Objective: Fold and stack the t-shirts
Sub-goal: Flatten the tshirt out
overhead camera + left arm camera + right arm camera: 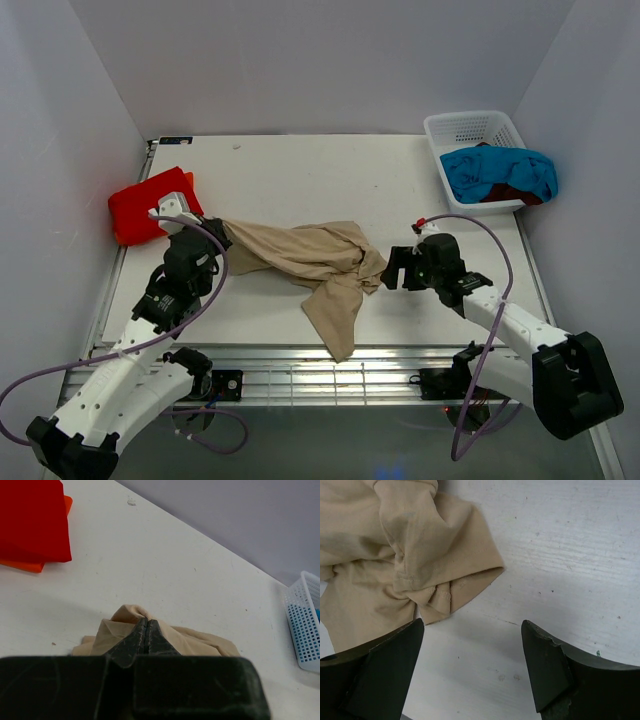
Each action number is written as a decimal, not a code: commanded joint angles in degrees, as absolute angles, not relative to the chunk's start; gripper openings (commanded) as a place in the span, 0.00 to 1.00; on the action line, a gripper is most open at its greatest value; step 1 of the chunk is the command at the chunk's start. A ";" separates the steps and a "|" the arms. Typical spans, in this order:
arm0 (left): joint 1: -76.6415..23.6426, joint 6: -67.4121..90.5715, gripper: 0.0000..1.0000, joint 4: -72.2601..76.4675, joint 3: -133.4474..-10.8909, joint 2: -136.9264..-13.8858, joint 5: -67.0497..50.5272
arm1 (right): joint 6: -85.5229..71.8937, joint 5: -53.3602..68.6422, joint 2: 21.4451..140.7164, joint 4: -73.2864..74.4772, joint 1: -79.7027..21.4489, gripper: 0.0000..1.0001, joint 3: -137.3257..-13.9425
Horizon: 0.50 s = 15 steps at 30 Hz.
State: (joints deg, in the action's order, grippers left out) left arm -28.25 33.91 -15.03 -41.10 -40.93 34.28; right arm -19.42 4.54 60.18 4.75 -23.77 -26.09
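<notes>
Presently the tan t-shirt (310,262) is seen lying crumpled and drawn out across the middle of the table (330,175), with one tail trailing toward the near edge. Its left end is pinched in the clenched left gripper (146,626), and the cloth is bunched into a peak around the closed tips. Its right end, a twisted sleeve hem, lies just ahead of the right gripper (471,630), whose jaws are spread wide with nothing between them and are kept apart from the cloth. The step in hand is judged to be the spreading of this shirt flat before any fold is made. For that to be done well, a single layer at the hem edge should be taken rather than the twisted bundle. The jaws should be brought low so that one finger is slipped beneath the fabric. The cloth should then be drawn away from the left grip until the twist is pulled out. At the far left the bright red t-shirt (140,212) is stacked, folded, on an orange one (30,566). The turquoise t-shirt (495,168) and a dark red t-shirt (522,193) are heaped in the white basket (470,122) at the far right corner, not yet folded.
</notes>
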 commanded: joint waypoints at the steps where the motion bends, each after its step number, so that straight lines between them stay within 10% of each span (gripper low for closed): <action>1: -28.30 34.10 0.00 -15.47 -41.75 -40.60 33.66 | -20.21 5.63 62.83 -5.26 -24.17 0.84 -27.33; 15: -28.30 35.33 0.00 -15.20 -39.82 -42.54 31.55 | -21.53 9.76 72.49 -10.81 -29.70 0.62 -35.67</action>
State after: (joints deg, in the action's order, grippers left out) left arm -28.25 34.68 -15.03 -40.36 -42.28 32.62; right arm -21.19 9.21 69.45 -7.25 -27.62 -31.99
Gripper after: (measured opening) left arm 0.019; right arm 0.646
